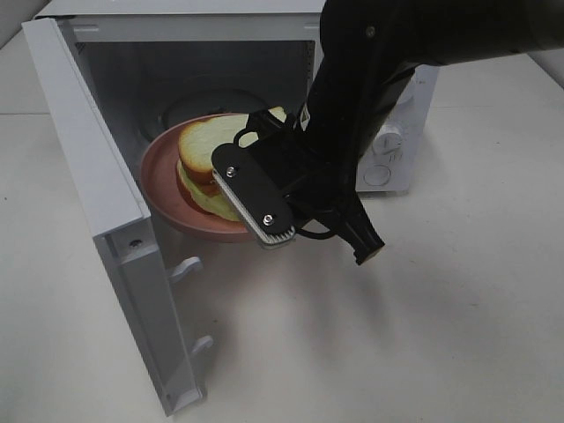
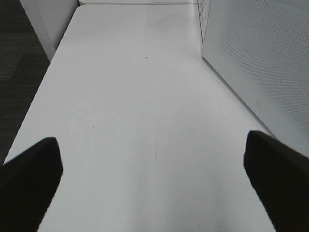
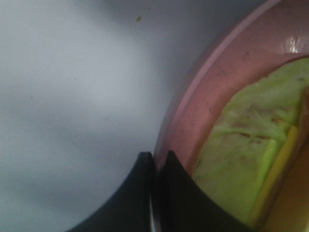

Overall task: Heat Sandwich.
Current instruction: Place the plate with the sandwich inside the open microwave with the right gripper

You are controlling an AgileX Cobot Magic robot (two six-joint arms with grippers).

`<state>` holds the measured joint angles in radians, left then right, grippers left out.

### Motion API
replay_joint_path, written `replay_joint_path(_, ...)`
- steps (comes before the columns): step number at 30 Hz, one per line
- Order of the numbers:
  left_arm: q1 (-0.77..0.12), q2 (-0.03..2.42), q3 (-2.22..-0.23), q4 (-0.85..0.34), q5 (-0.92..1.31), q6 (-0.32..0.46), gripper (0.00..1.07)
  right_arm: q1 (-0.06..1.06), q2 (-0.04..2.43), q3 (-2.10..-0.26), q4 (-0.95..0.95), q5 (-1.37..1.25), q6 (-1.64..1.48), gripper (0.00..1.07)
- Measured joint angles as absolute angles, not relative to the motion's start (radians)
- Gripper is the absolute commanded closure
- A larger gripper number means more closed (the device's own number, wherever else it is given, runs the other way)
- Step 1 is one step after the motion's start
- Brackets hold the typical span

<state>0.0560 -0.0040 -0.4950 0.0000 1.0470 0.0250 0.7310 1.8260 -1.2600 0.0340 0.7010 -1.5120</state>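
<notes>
- Overhead view, left of frame: microwave door (image 1: 92, 167) swung fully open, its edge running down toward the lower left.
- Centre left: the microwave (image 1: 176, 22) cavity stands open. The pink plate (image 1: 163, 189) is tilted in its mouth, with the near rim past the front edge. Cannot tell whether it rests on the cavity floor.
- On the plate: the sandwich (image 1: 204, 145), white bread with a tan crust over a yellow-green layer.
- Centre: the right end effector (image 1: 264, 225) reaches in from the upper right, pinched tight on the plate's near rim. The right wrist view shows both dark fingers (image 3: 183, 193) pressed together at the pink rim, with the green layer just beyond.
- Right of the arm: two control knobs (image 1: 386, 141) on the microwave front.
- Lower right: bare white worktop (image 1: 423, 335).
- Left wrist view: the left end effector (image 2: 152, 145) is spread wide and holds nothing, over the worktop. A white perforated panel (image 2: 260, 58) stands at the right.
</notes>
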Motion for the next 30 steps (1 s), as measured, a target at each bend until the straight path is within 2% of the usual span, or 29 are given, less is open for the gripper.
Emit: replay_joint_path(30, 0.056, -0.004, -0.495, 0.0, 1.047, 0.025, 0.09, 0.731, 2.134, -1.738, -0.015, 0.883, -1.401, 1.07)
